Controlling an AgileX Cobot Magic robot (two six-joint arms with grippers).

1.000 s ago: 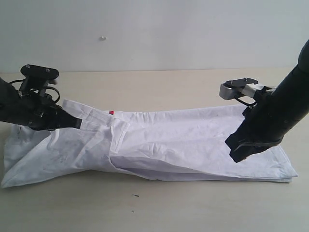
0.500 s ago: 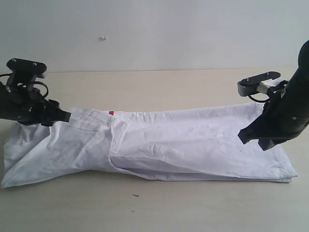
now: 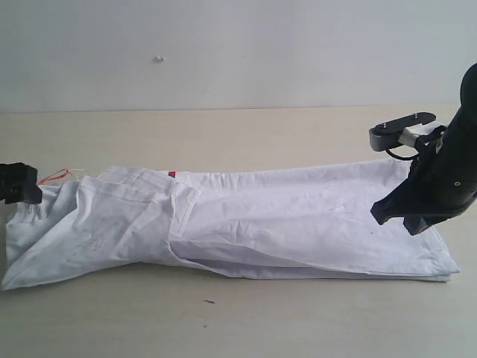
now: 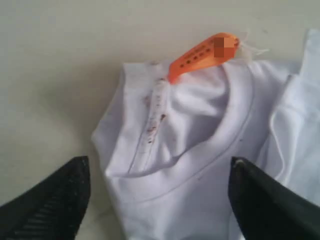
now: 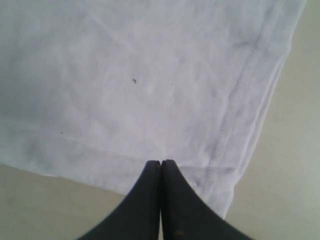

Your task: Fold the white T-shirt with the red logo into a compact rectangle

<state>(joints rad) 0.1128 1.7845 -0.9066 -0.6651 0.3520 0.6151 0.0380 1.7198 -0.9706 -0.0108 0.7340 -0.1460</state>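
Note:
The white T-shirt (image 3: 246,220) lies folded lengthwise in a long strip across the table, collar end at the left. Only a sliver of the red logo (image 3: 172,174) peeks out at a fold. My left gripper (image 3: 19,184) sits at the far left edge, just off the collar. In the left wrist view it (image 4: 160,200) is open, its jaws wide apart on either side of the ribbed neck (image 4: 220,140), with the orange neck tag (image 4: 205,55) beyond. My right gripper (image 3: 406,218) hovers over the hem end. It (image 5: 161,163) is shut on nothing, above the stitched hem (image 5: 235,120).
The beige table (image 3: 246,321) runs all round the shirt, with a pale wall (image 3: 238,45) behind. A small dark speck (image 3: 209,302) lies on the table in front of the shirt.
My left gripper has drawn back to the left off the shirt, uncovering the collar and orange tag. My right gripper has shifted right and slightly up over the hem.

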